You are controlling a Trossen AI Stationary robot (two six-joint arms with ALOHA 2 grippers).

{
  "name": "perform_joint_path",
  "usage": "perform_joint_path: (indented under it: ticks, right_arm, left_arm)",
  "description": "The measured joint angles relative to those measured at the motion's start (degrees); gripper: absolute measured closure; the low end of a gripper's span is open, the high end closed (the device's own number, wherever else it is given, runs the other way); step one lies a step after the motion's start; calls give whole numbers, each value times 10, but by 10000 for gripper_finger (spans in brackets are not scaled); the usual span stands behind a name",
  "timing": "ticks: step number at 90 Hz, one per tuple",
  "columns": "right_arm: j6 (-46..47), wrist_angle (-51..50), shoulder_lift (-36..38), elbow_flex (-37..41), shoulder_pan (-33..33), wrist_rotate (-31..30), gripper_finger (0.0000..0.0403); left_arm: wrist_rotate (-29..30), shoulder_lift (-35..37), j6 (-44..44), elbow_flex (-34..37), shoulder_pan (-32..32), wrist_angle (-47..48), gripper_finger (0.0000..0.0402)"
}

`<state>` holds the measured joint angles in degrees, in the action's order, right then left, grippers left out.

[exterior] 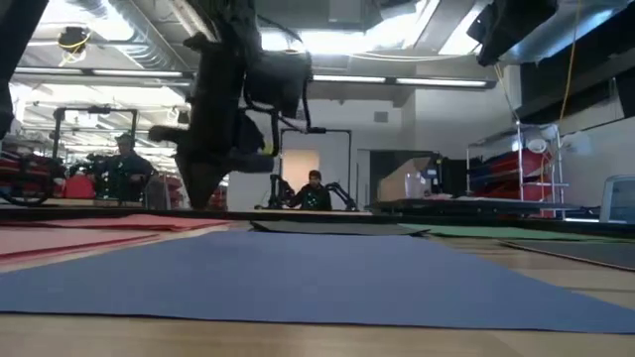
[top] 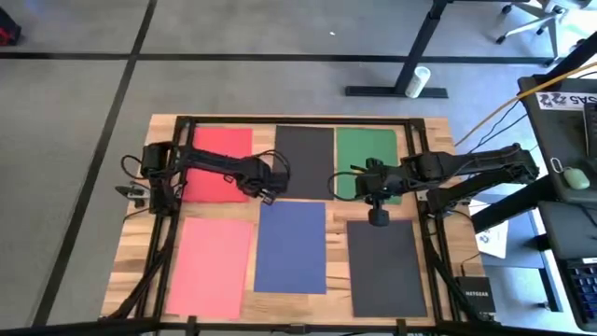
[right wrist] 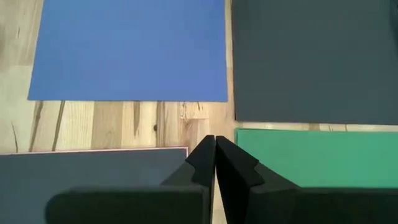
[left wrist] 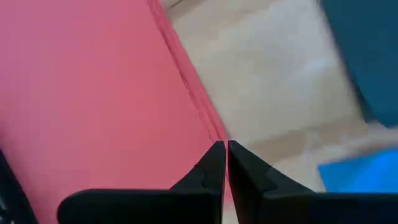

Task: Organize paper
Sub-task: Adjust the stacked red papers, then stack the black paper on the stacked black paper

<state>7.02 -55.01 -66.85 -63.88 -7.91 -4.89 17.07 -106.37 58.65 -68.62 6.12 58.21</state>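
Six paper sheets [top: 291,247] on table [top: 438,140], left gripper [top: 265,193] jaws closed, right gripper [top: 378,207] too

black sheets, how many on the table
2. One black sheet lies in the far row between the red sheet and the green sheet; the other is in the near row, right of the blue sheet.

wooden table [top: 438,131]: red [top: 216,154], pink [top: 212,264], blue [top: 292,247], green [top: 359,154], two black sheets [top: 386,266] flat.

Six flat paper sheets [top: 290,246] lie in two rows: red, black, green; pink, blue, black.
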Motion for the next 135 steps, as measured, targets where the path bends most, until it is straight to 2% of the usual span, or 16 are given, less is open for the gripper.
perform_joint_path:
  ticks: [9, 20, 47, 83, 115, 135]
  right_arm:
    - [0, 0, 0, 0, 0, 0, 402]
    - [0, 0, 0, 0, 0, 0, 402]
    - [-3, 0, 0, 0, 0, 0, 402]
    - [-3, 0, 0, 0, 0, 0, 402]
    - [-3, 0, 0, 0, 0, 0, 402]
    - [-3, -7, 0, 0, 0, 2, 402]
  left_arm:
    - [-23, 0, -5, 31, 0, -83, 402]
    - [-37, 4, 0, 53, 2, -123, 402]
    - [-28, 1, 22, 55, 0, -67, 402]
    - [-27, 1, 33, 56, -17, -43, 402]
    - [-20, 1, 23, 52, -18, -43, 402]
    - [-20, 0, -25, 19, -19, -46, 402]
